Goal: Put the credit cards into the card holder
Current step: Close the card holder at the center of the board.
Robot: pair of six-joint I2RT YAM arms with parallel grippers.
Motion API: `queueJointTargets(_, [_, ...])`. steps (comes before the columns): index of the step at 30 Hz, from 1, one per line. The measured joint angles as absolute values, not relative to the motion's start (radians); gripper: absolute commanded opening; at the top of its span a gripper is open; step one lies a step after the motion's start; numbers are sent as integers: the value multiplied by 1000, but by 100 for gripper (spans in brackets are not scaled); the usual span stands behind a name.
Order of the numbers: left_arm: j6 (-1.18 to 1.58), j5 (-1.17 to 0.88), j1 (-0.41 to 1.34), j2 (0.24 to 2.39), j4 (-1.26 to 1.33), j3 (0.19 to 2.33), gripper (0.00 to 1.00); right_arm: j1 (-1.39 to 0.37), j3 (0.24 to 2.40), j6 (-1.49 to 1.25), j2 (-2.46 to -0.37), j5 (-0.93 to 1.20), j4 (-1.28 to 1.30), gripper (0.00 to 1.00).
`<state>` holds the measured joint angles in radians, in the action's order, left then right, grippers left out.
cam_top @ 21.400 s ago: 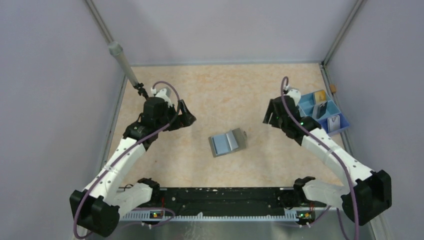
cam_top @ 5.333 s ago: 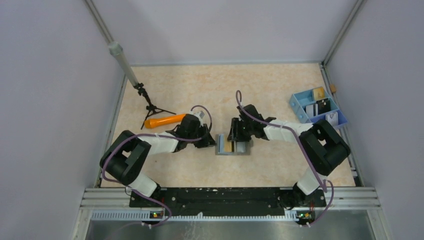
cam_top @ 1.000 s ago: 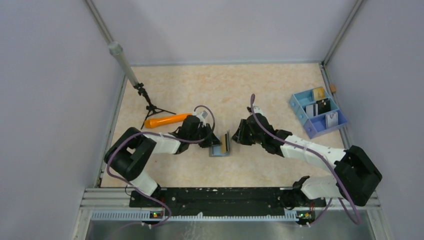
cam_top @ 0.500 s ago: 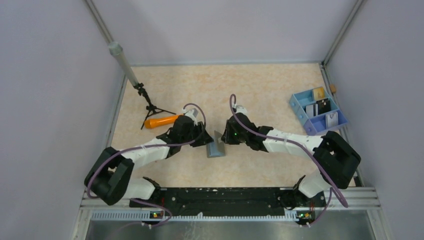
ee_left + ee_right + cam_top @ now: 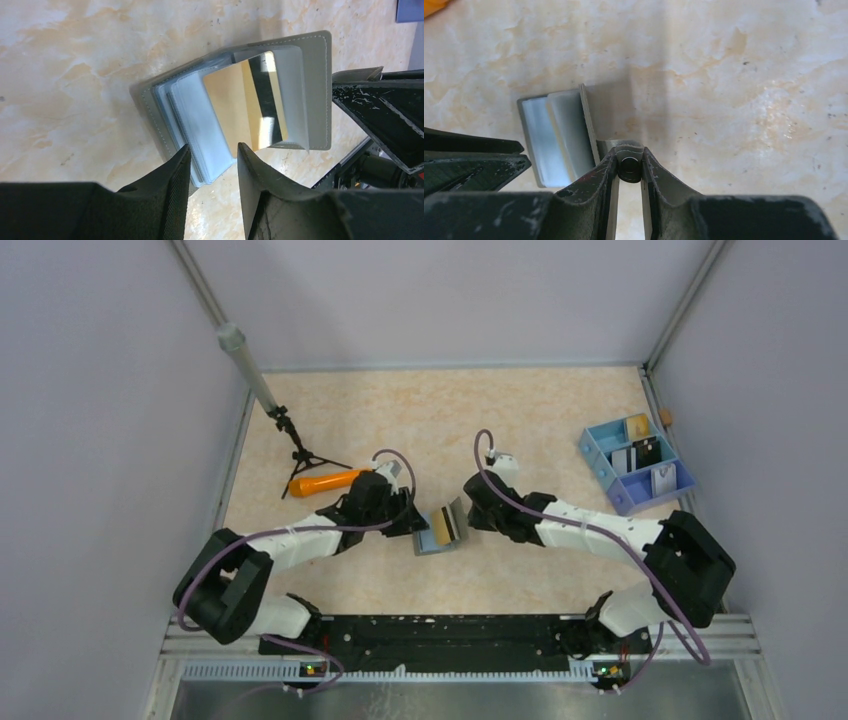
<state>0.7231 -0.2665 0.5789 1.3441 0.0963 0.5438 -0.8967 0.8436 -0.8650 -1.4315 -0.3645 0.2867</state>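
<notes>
The grey card holder [image 5: 432,542] lies half open on the table between both arms. In the left wrist view its light blue sleeves [image 5: 200,125] fan out, and a gold credit card [image 5: 235,105] with a dark stripe sits in a clear pocket. My left gripper [image 5: 212,150] is partly open, with the corner of the sleeves lying between its fingers. My right gripper [image 5: 629,159] is shut on the card holder's grey snap tab [image 5: 629,167] and holds the right flap [image 5: 458,520] tilted up. More credit cards [image 5: 622,458] stand in the blue tray.
The blue and lilac compartment tray [image 5: 600,462] stands at the far right. An orange stick [image 5: 325,482] lies behind the left gripper, beside a small black tripod [image 5: 300,452] with a grey pole [image 5: 245,365]. The enclosure's walls close in on both sides.
My left gripper has partly closed at the card holder. My right gripper has pulled the tab rightward, so the flap leans open and the gold card shows.
</notes>
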Motion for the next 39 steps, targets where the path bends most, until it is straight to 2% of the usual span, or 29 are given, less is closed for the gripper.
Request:
queueJointTargets(4, [717,-267,597,1379,89,576,47,-897,818,-876,-1421,-397,310,21])
queueJointTargets(8, [703,-196,605,1377,46,616,59,-897,802,-876,-1413,-400,318,23])
queueJointTargets(9, [702,-179,605,1374,36,618,60,-897,802,-876,-1413,-401,318,31])
queueJointTargets(12, [706,-154,605,1370,9,618,62,-897,802,-875,-1413,-410,324,43])
queueJointTargets(15, [713,-144,605,1371,-9,618,64,-897,811,-875,-1418,-447,372,53])
queueJointTargets(17, [717,-140,605,1371,-12,617,67,-897,826,-870,-1419,-477,420,54])
queueJointTargets(23, [735,-144,605,1371,-6,614,70,-897,868,-767,-1363,-470,456,54])
queueJointTargets(28, [746,-158,605,1385,8,613,68,-926,927,-694,-1345,-376,414,47])
queueJointTargets(34, [764,-165,604,1391,23,588,62,-973,963,-653,-1427,-236,316,39])
queueJointTargets(39, [772,-168,603,1392,34,578,59,-973,968,-643,-1532,-164,289,38])
